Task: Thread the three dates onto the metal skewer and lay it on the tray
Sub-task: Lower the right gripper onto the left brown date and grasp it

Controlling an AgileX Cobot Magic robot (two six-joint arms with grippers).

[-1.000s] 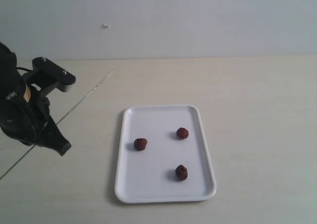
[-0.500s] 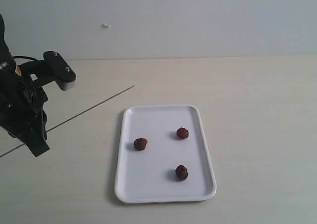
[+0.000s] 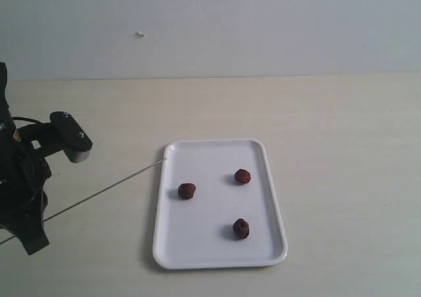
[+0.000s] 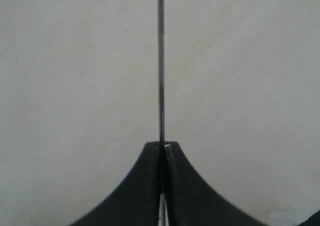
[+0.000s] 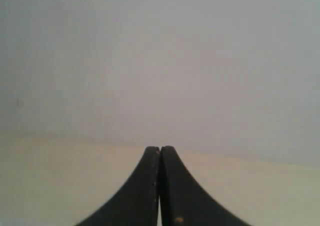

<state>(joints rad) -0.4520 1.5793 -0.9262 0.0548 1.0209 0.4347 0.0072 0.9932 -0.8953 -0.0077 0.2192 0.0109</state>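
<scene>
Three dark red dates lie apart on the white tray (image 3: 210, 248): one near its left side (image 3: 187, 190), one further back (image 3: 243, 176), one near the front (image 3: 241, 228). At the far left, my left gripper (image 4: 162, 145) is shut on the thin metal skewer (image 3: 112, 187), which slants up from the jaws. The skewer's tip sits at the tray's back left corner, short of the dates. In the left wrist view the skewer (image 4: 160, 61) runs straight out from the closed jaws. My right gripper (image 5: 160, 148) is shut with nothing in it and does not show in the exterior view.
The pale wooden table (image 3: 342, 146) runs back to a grey wall (image 3: 263, 27) that bears a small white mark (image 3: 139, 34). The black left arm (image 3: 26, 192) fills the left edge of the exterior view.
The left arm has come down and toward the table's front. The skewer has swung with it, so its tip moved from the back left of the table to the tray's corner.
</scene>
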